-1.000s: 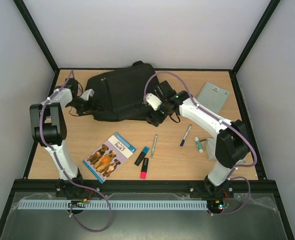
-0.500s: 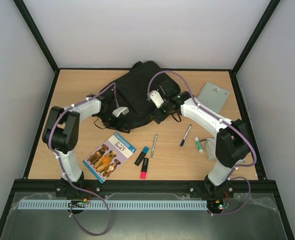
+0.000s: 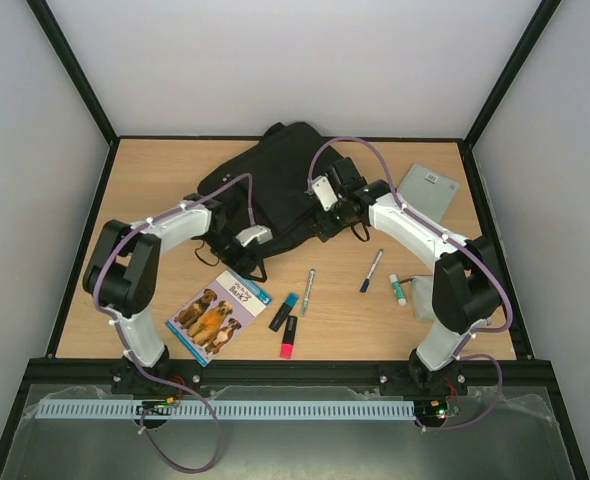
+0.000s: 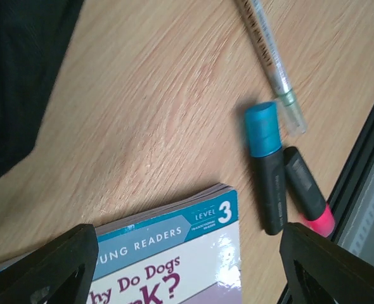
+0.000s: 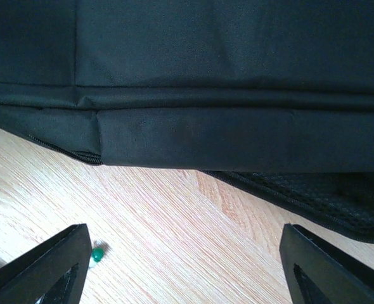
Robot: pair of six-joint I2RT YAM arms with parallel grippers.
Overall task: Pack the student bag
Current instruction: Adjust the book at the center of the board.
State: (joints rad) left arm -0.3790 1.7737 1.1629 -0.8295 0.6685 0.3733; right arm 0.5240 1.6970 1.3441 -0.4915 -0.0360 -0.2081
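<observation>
Hovering at the near side of the black backpack [image 3: 270, 180], which lies flat at the far middle of the wooden table [image 3: 155, 290], I have both pairs of fingers spread wide and clasping nothing.

My left gripper [image 4: 184, 237] hangs over the top corner of a children's reader [image 4: 174, 269]. I can read only "Young Readers", "Level 3" and "Why Do Dogs Bark?", because the frame edge cuts off the rest. Just beside the book lie a blue-capped highlighter [image 4: 265, 171] and a pink-tipped highlighter [image 4: 309, 199], touching side by side. A clear pen [image 4: 266, 60] runs out of view at the top.

My right gripper [image 5: 184, 237] is over bare wood at the bag's edge, where I see a folded seam and a bit of zip. A small green speck [image 5: 97, 254] sits near my left finger [image 5: 47, 266], too little of it showing to name.

In the overhead view my own wrists hide both sets of fingertips. The right arm also cuts off a corner of a grey flat item [image 3: 427, 193] that I cannot identify.
</observation>
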